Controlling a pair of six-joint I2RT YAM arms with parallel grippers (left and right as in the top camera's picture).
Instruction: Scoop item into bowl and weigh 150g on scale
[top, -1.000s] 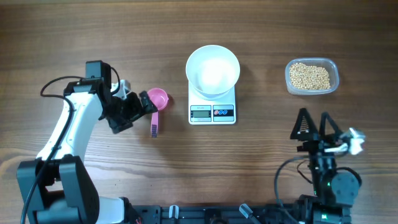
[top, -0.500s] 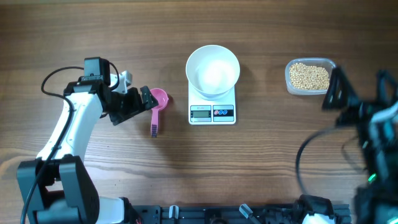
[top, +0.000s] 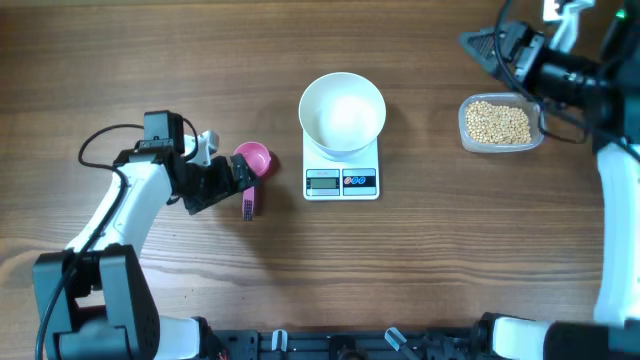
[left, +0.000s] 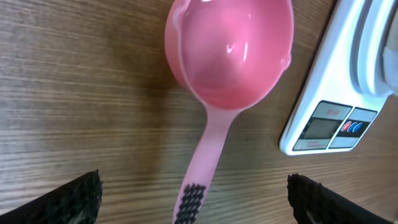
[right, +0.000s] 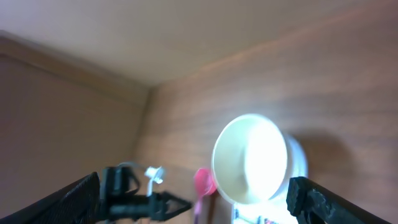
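Overhead, the scale (top: 342, 181) sat near the middle of the desk (top: 150, 60), its display and buttons on the side toward the near edge, the figures too small to read. The bowl (top: 342, 112) stood upright on the scale, covering most of the platform. The beans (top: 498, 122) lay heaped in a clear container (top: 538, 128) toward the right edge of the desk, well apart from the scale and about level with the bowl. A pink scoop (top: 252, 160) rested on the wood just left of the scale, its cup toward the far edge and the dark ribbed end of its handle toward the near edge.

The left gripper (top: 243, 186) was low over the scoop handle, reaching in from the left. In the left wrist view its jaws stood wide, with a fingertip (left: 74, 198) at each lower corner; the dark end of the handle lay between them, touching neither.

The right gripper (top: 498, 45) hung near the far right corner of the desk, just beyond the container, jaws spread wide and holding nothing. The right wrist view was blurred, yet it showed the bowl on the scale, the scoop beside it, and both fingertips far apart at the lower corners
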